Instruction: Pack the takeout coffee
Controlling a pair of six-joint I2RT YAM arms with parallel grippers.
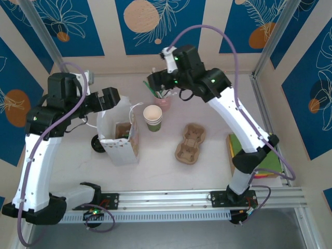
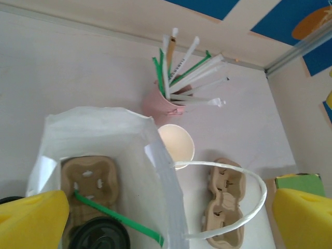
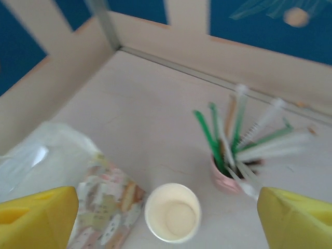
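You are looking at one paper bag point(image 1: 116, 151), one pink cup of straws point(image 2: 161, 104) and one stack of green cups point(image 1: 153, 118). Two cardboard carriers are showing, the outer carrier point(image 1: 190, 143) and the bagged carrier point(image 2: 88, 179), plus one black-lidded cup point(image 2: 99, 236) and several green straws point(image 2: 119, 218).

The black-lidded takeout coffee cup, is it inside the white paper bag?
Inside: the left wrist view shows its round black lid in the open white paper bag, with a brown cardboard carrier.

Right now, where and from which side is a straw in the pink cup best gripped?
Probably best to pinch one straw near its top, coming down from above. They stand fanned in the pink cup: tips spread apart, stems bunched at the rim, so only the tops are free to grip.
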